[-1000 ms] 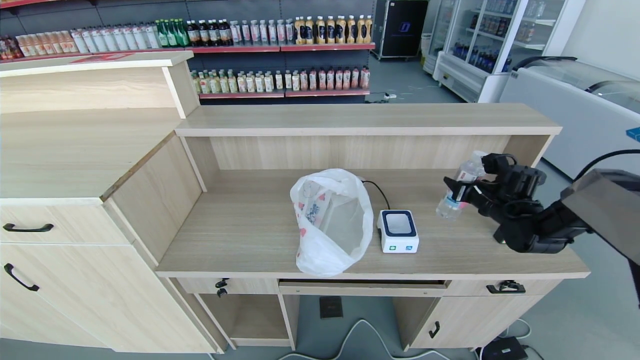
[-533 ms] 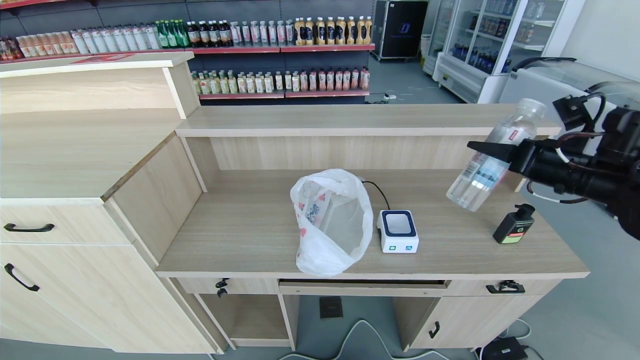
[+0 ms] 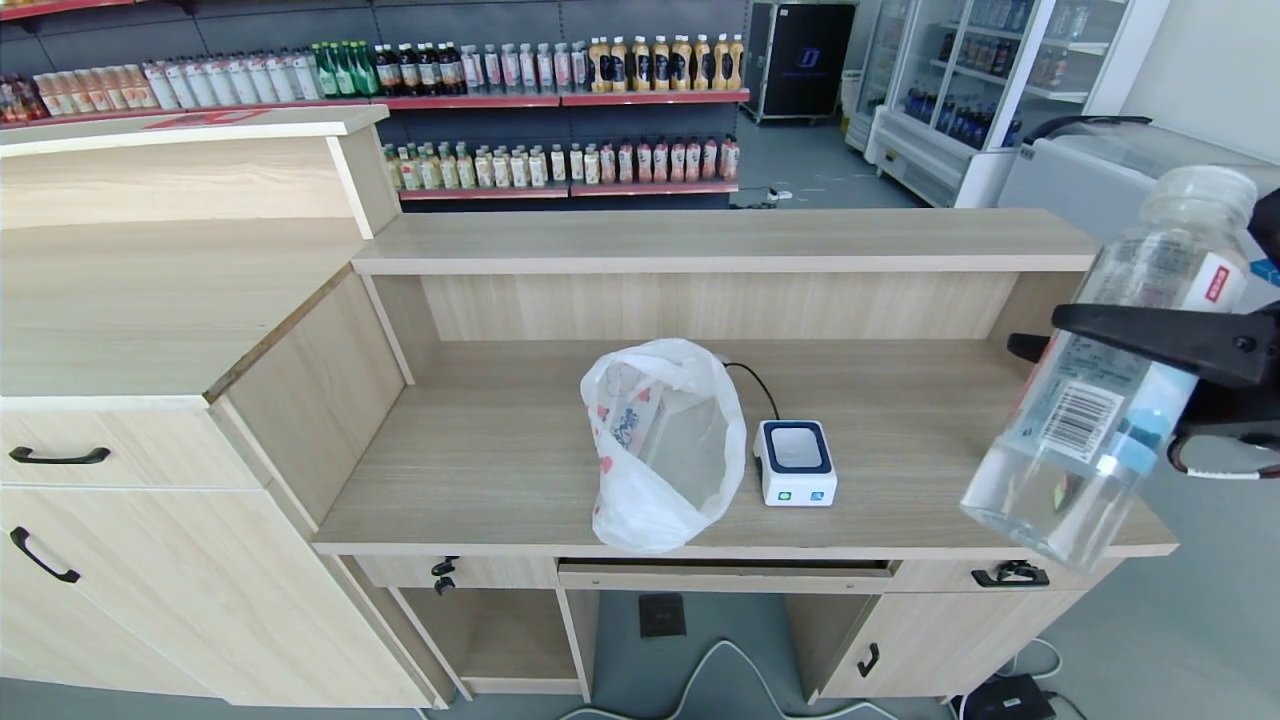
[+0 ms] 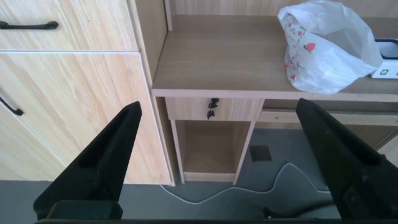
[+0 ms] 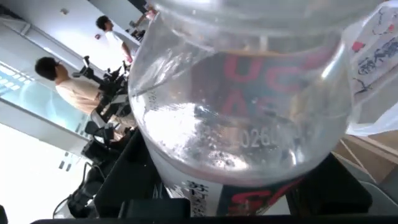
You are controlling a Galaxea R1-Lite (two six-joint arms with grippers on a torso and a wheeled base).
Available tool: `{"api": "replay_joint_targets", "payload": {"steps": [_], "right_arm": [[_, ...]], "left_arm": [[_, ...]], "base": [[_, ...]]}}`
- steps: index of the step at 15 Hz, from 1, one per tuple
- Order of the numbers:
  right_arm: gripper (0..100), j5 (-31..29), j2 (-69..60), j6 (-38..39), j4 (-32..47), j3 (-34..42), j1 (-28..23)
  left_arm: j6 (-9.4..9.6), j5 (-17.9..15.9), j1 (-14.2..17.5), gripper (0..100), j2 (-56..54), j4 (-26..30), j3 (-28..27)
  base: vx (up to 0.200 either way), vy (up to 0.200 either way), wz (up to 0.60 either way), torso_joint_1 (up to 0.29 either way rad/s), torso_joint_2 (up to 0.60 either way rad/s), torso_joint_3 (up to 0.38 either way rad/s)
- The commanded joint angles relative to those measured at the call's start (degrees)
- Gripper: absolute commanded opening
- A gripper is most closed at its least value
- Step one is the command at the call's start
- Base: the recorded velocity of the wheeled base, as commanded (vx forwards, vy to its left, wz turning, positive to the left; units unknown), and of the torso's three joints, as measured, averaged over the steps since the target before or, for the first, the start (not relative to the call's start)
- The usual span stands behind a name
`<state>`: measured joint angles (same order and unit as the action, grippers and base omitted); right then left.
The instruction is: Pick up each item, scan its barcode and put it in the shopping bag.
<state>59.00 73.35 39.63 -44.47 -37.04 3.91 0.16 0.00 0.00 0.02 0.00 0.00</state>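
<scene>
Head: right claw (image 3: 1045,335) clamped on bottle (image 3: 1100,390), lifted off counter (image 3: 900,545) within last second, barcode (image 3: 1078,420) showing. Pick done, scan next. Scanner (image 3: 796,460) below-left of claw, bag (image 3: 660,440) beyond it. Bare counter between, shelf (image 3: 730,262) overhang behind.
Left wrist: left claw (image 4: 224,155) wide, empty; bag (image 4: 323,43) ahead on counter.
Right wrist: bottle (image 5: 249,112) gripped between jaws.

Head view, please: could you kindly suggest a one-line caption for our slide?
Right gripper holds a tilted clear bottle, barcode showing, right of the scanner and open shopping bag on the wooden counter.
</scene>
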Motion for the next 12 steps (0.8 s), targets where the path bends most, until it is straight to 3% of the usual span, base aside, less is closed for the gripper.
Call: {"api": "replay_joint_targets", "payload": {"steps": [1,12], "right_arm": [[0,0.59,-4.18,0.97,0.0,0.47,4.0],[0,2.26,-8.4,0.18,-0.88,2.58,14.81]], "left_arm": [[-0.07,0.0,0.0,100,-0.02,0.0,0.0],[0.02,0.0,0.0,100,-0.02,0.0,0.0]], "base": [[0.0,0.0,0.0,0.0,0.0,0.0],[0.0,0.0,0.0,0.0,0.0,0.0]]}}
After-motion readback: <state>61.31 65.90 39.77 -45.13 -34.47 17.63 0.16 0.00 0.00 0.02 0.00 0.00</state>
